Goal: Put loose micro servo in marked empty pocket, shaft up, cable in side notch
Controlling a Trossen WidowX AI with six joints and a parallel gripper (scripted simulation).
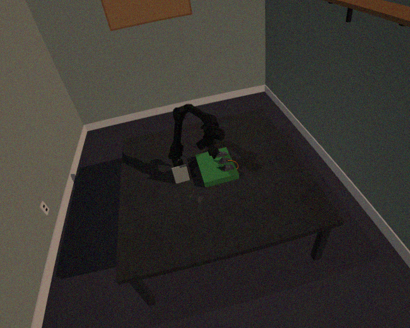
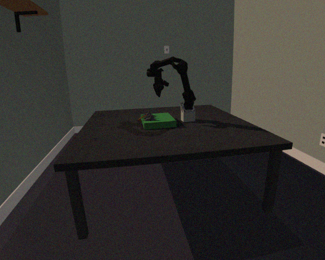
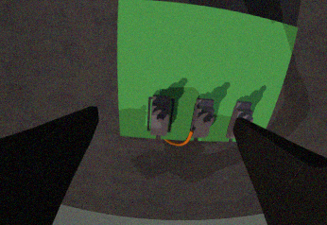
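The micro servo (image 3: 161, 122) (image 1: 227, 167) stands in the black-outlined pocket at the deck's edge, at the left of the row in the wrist view. It looks lined up with the outline, with its shaft side up. Whether its ears lie flat on the green deck (image 3: 198, 47) (image 1: 209, 169) (image 2: 162, 123) is too small to tell. An orange cable (image 3: 179, 144) (image 1: 236, 165) curves past the deck's edge from its lower end towards the middle servo. Its lie in the side notch is unclear. My gripper (image 3: 168, 120) (image 1: 213, 154) (image 2: 159, 95) is open and empty, well above the deck.
Two other servos, a middle one (image 3: 203, 120) and a right one (image 3: 242, 110), stand in the same row. The right fingertip overlaps the right one in the wrist view. The arm's pale base block (image 1: 180, 174) (image 2: 187, 116) stands beside the deck on the dark table (image 1: 219, 225) (image 2: 174, 144).
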